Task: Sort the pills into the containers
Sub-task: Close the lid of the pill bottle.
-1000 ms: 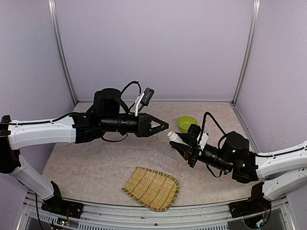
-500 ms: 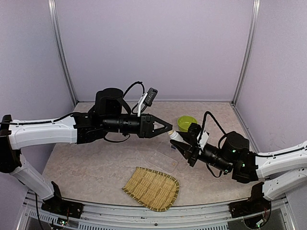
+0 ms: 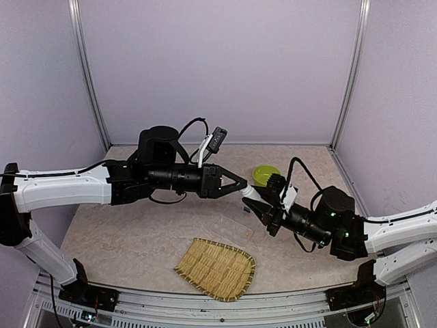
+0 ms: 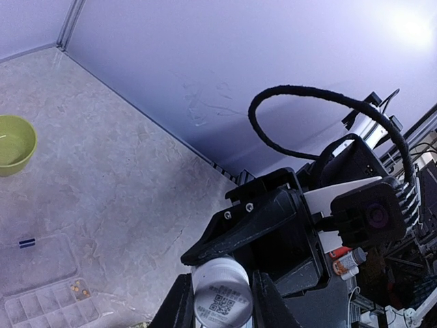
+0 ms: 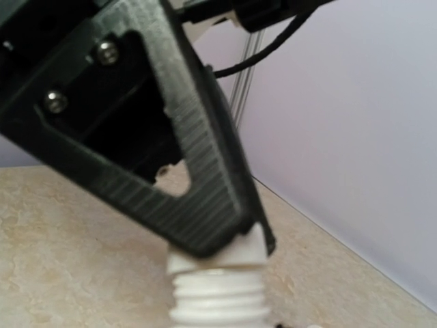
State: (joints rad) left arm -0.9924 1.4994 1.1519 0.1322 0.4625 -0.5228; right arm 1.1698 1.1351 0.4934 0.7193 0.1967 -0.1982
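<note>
right gripper (image 3: 262,207) clamped on white plastic pill bottle (image 3: 251,197); left gripper (image 3: 240,185) pinching its round white cap (image 4: 220,287) (fingers (image 4: 265,301) snug either side). flat clear plastic organiser box (image 3: 232,229) lies at 7 o'clock of bottle, orange pills (image 4: 80,290) in one compartment.

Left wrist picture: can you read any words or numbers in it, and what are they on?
No words or numbers can be read here.
On the white bottle, round end: a QR code, with no letters clear enough to read.
On the organiser box: a small dark mark, too small to read.
</note>
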